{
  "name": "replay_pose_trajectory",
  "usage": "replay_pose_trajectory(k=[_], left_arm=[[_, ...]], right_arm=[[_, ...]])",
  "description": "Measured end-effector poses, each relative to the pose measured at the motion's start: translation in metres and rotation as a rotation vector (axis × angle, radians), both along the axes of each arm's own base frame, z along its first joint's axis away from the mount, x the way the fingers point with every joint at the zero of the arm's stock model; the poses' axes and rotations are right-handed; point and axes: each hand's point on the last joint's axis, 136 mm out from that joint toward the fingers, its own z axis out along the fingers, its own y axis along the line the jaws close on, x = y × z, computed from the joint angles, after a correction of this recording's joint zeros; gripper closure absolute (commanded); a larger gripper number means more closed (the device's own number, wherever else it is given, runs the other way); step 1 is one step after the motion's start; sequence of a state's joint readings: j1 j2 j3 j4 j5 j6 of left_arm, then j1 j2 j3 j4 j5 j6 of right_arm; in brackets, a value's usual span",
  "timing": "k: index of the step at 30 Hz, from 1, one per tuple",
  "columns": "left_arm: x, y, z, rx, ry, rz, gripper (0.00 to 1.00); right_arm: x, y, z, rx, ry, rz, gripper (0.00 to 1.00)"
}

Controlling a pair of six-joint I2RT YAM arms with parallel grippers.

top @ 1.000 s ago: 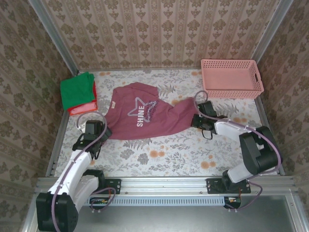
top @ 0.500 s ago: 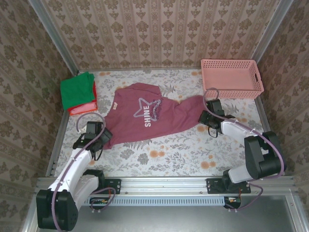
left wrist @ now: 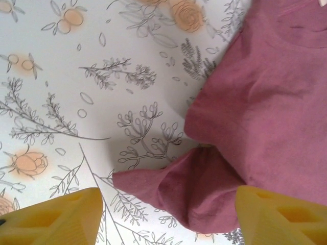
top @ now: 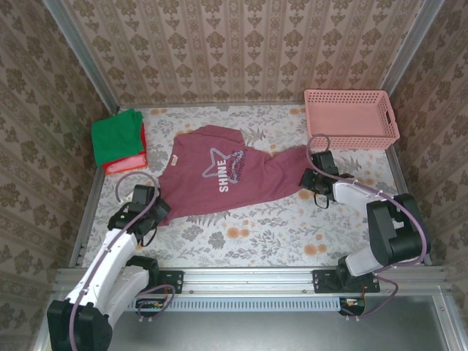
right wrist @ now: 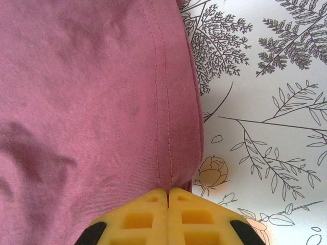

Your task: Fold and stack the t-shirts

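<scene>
From above the maroon t-shirt (top: 227, 175) reads "SHINE"; wrist views show the right tool (right wrist: 168, 192) pinching its hem and the left tool (left wrist: 166, 217) gaping wide.

A pink plastic lattice basket (top: 355, 140) stands upright at 1 o'clock on the table, close to the back wall and the right-hand rail. The table cover (top: 248, 234) is pale with a floral print and lies flat. Patterned wallpaper (top: 241, 51) lines three sides. A metal rail (top: 248, 276) runs along the 6 o'clock edge.
</scene>
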State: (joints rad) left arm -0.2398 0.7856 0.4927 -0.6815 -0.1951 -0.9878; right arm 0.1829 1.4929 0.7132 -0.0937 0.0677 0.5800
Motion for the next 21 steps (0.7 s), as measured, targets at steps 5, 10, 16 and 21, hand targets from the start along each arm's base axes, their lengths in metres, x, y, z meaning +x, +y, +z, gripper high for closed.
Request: replay_pose_trajectory(k=[5, 10, 16, 21], left_arm=[[-0.001, 0.003, -0.017, -0.043, 0.048, 0.065, 0.37], [0.004, 0.003, -0.028, -0.069, 0.073, 0.107, 0.42], [0.009, 0.000, -0.040, -0.106, 0.096, 0.144, 0.49], [0.010, 0.000, -0.052, -0.114, 0.117, 0.169, 0.65]], right_arm=[[-0.001, -0.001, -0.004, -0.002, 0.013, -0.003, 1.00], [-0.001, -0.001, -0.004, 0.003, 0.013, -0.001, 1.00], [-0.001, -0.001, -0.004, 0.004, 0.014, 0.000, 1.00], [-0.001, 0.000, -0.004, 0.005, 0.014, 0.000, 1.00]])
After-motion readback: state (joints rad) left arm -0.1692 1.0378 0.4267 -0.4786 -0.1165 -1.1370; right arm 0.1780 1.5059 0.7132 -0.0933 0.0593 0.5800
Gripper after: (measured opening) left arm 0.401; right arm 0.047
